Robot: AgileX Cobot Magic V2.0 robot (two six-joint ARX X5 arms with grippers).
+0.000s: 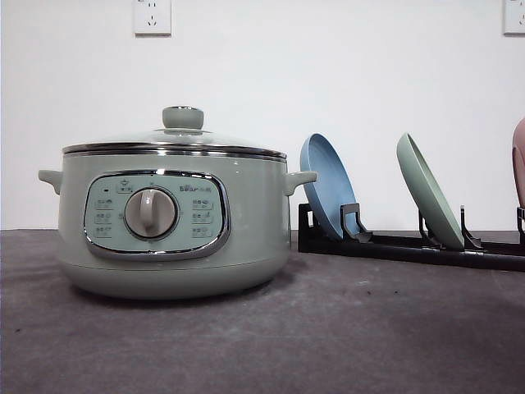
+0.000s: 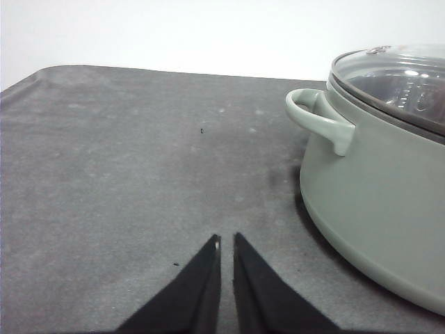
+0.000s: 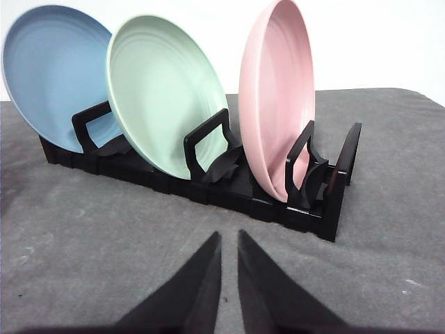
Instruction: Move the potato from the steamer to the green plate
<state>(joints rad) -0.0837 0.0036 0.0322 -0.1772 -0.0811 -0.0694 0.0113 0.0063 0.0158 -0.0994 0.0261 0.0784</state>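
The sage-green steamer (image 1: 168, 217) stands on the grey table at the left, its glass lid (image 1: 176, 139) closed. The potato is hidden. The green plate (image 1: 430, 191) stands on edge in a black rack (image 1: 410, 245) at the right, seen face-on as the green plate (image 3: 163, 104) in the right wrist view. My left gripper (image 2: 227, 242) hovers low over bare table beside the steamer (image 2: 379, 181), its fingers nearly together and empty. My right gripper (image 3: 229, 238) sits in front of the rack (image 3: 208, 184), fingers nearly together and empty.
A blue plate (image 1: 326, 184) leans in the rack next to the steamer, and a pink plate (image 3: 277, 97) stands at the rack's other end. The blue plate (image 3: 52, 73) is beside the green one. A white wall runs behind the table.
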